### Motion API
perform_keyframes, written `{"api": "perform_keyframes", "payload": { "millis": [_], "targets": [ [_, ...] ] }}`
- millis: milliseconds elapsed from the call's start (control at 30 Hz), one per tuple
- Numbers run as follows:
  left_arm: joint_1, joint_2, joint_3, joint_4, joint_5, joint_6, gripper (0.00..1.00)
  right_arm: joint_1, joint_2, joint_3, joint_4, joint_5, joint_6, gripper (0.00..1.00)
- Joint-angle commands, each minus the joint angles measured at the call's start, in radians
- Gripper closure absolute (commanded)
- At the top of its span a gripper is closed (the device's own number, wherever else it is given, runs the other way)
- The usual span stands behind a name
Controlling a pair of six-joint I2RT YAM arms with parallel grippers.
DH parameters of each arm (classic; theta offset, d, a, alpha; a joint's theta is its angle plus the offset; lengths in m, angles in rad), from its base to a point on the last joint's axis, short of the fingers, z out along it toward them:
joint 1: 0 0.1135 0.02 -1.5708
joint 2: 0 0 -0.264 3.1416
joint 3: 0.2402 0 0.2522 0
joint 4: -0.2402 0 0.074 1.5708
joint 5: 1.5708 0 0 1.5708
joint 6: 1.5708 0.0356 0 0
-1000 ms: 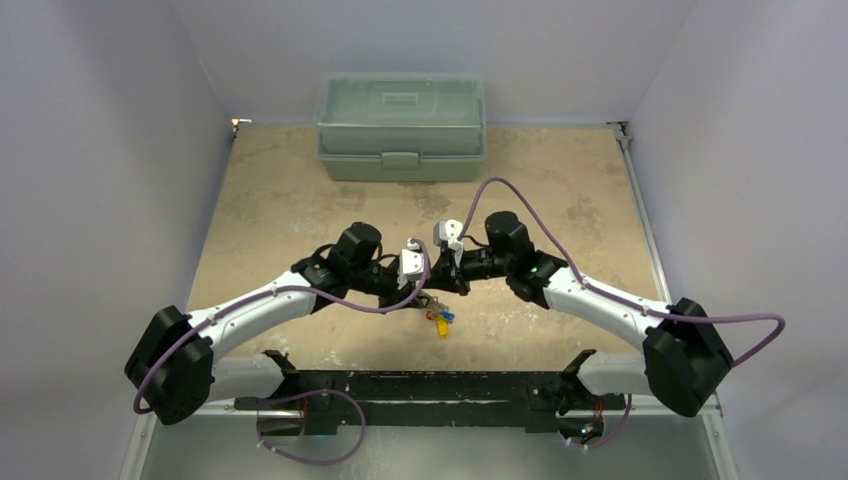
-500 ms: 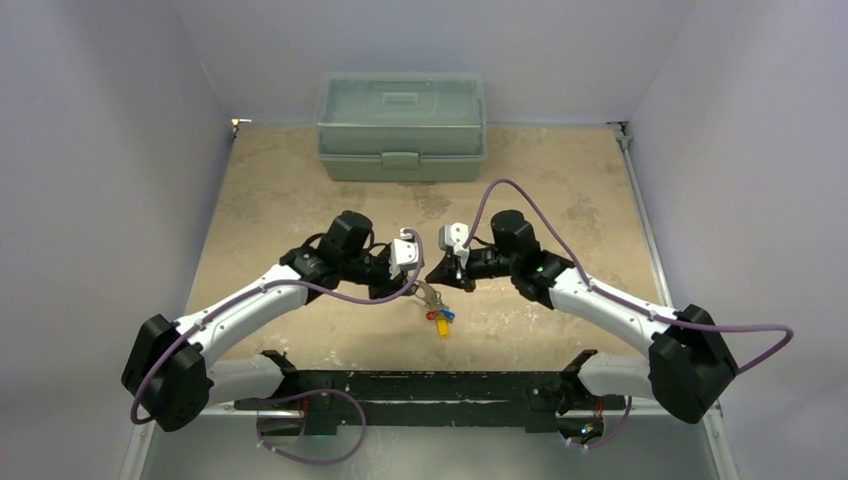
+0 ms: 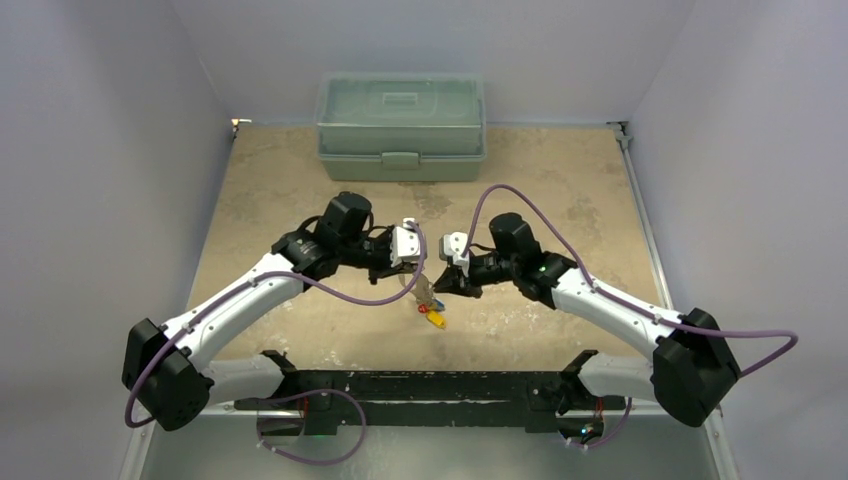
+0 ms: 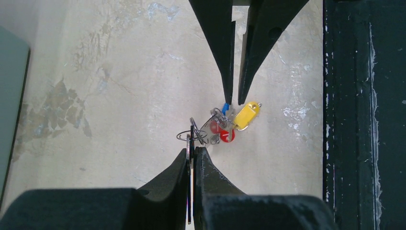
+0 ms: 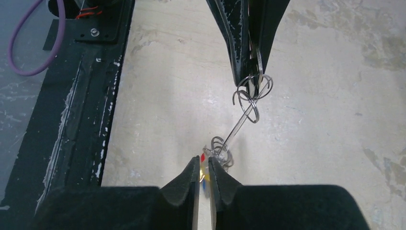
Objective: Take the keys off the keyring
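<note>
My left gripper (image 3: 416, 284) is shut on the keyring (image 4: 190, 143), a thin grey metal piece seen edge-on between its fingertips. It holds the ring above the table. Wire split rings (image 5: 251, 93) hang off it, and a straight wire link runs down to the keys (image 5: 220, 147). The keys (image 4: 225, 128) carry red, yellow and blue tags and also show in the top view (image 3: 433, 315). My right gripper (image 5: 203, 162) faces the left one, its jaws almost closed, with the coloured tags just beyond its tips. Its tips (image 4: 233, 100) touch the cluster.
A green lidded toolbox (image 3: 401, 125) stands at the back of the table. A black rail (image 3: 420, 385) runs along the near edge and also shows in the left wrist view (image 4: 364, 115) and the right wrist view (image 5: 81, 96). Purple cables loop over both arms.
My left gripper has moved back, to the left and up, and the two wrists have drawn apart. The keys have shifted slightly left with it. The right gripper's tips stay at the cluster.
</note>
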Motion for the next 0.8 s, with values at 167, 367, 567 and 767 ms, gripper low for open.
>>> {"api": "perform_keyframes", "payload": {
  "millis": [167, 367, 567, 767],
  "targets": [
    [0.005, 0.014, 0.097, -0.079, 0.065, 0.123, 1.00, -0.003, -0.040, 0.101, -0.041, 0.023, 0.001, 0.67],
    [0.005, 0.019, 0.103, -0.109, 0.094, 0.176, 1.00, -0.003, -0.028, 0.147, -0.072, 0.038, -0.040, 0.59],
    [0.006, 0.025, 0.117, -0.111, 0.118, 0.180, 1.00, 0.000, 0.001, 0.176, -0.079, 0.024, -0.048, 0.59],
    [0.006, 0.031, 0.126, -0.111, 0.127, 0.180, 1.00, 0.019, 0.030, 0.200, -0.097, 0.014, -0.071, 0.59]
  ]
}}
